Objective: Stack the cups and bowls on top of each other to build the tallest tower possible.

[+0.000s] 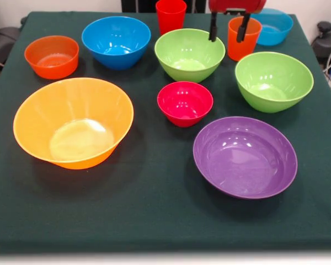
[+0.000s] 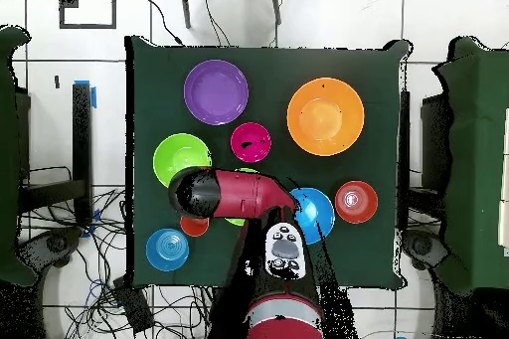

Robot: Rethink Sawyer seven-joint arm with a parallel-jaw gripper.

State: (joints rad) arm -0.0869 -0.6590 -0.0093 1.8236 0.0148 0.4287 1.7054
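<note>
My gripper [image 1: 228,28] hangs at the table's far side, open and empty. One finger stands in front of the orange cup [image 1: 240,48], the other over the far rim of a lime green bowl [image 1: 189,54]. The red cup [image 1: 170,15] stands upright to its left. The light blue bowl [image 1: 273,26], second lime green bowl [image 1: 273,81], small red bowl [image 1: 185,102], purple bowl [image 1: 245,156], large orange bowl [image 1: 73,121], blue bowl [image 1: 116,41] and small orange-red bowl [image 1: 52,56] sit apart, all upright. In the overhead view the arm [image 2: 234,194] hides the gripper.
A dark green cloth [image 1: 154,210] covers the table. Nothing is stacked. Chairs and cables lie beyond the table's edges in the overhead view.
</note>
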